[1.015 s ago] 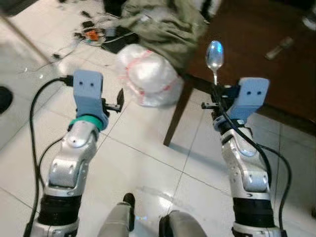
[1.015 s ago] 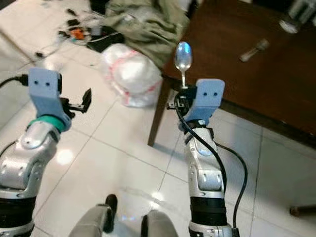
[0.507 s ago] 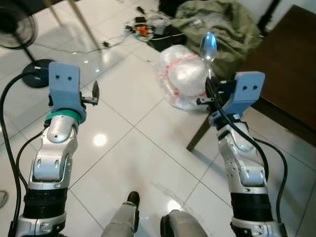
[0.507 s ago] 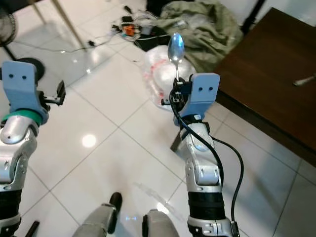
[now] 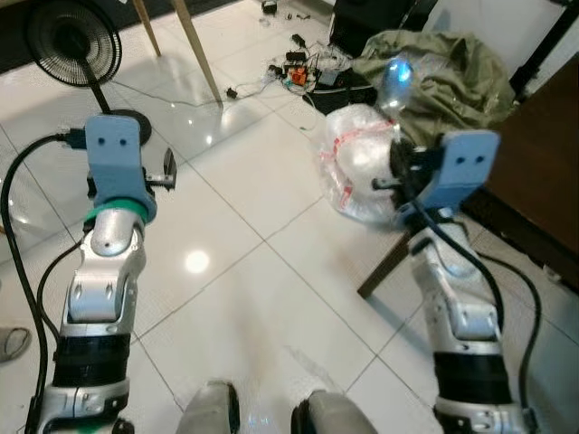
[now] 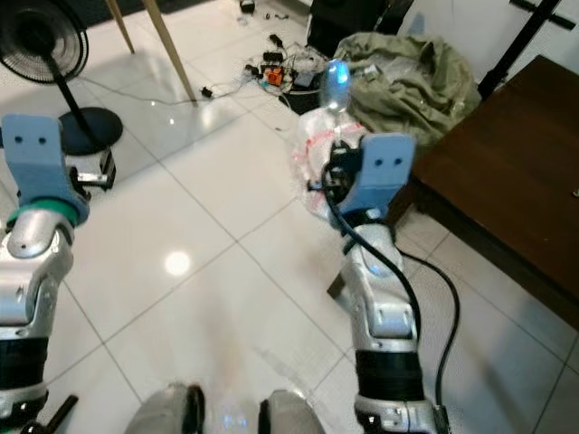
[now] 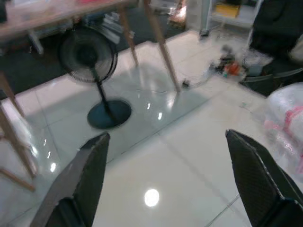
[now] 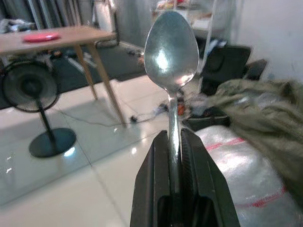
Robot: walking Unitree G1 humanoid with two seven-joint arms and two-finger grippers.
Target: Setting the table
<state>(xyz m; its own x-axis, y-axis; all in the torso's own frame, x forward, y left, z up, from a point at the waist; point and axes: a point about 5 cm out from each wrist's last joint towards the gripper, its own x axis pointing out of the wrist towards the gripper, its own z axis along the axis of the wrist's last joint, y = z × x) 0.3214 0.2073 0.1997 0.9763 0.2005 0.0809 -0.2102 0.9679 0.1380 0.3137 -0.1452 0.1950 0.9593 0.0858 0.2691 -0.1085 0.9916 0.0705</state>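
My right gripper is clamped on the handle of a spoon, both fingers pressed flat against the stem; the spoon stands upright with its bowl above the fingertips, raised in the air in front of me. My left gripper is wide apart and holds nothing, with white floor tiles visible between its fingers. Beyond the spoon, a white plastic bag with red markings sits on the floor, bulging and closed; its contents cannot be made out. Just behind it lies a heap of olive-green cloth. A dark brown table stands to my right, one leg near the bag. To my left, a black standing fan stands on the tiles beside light wooden table legs, with loose cables and small items scattered farther back.
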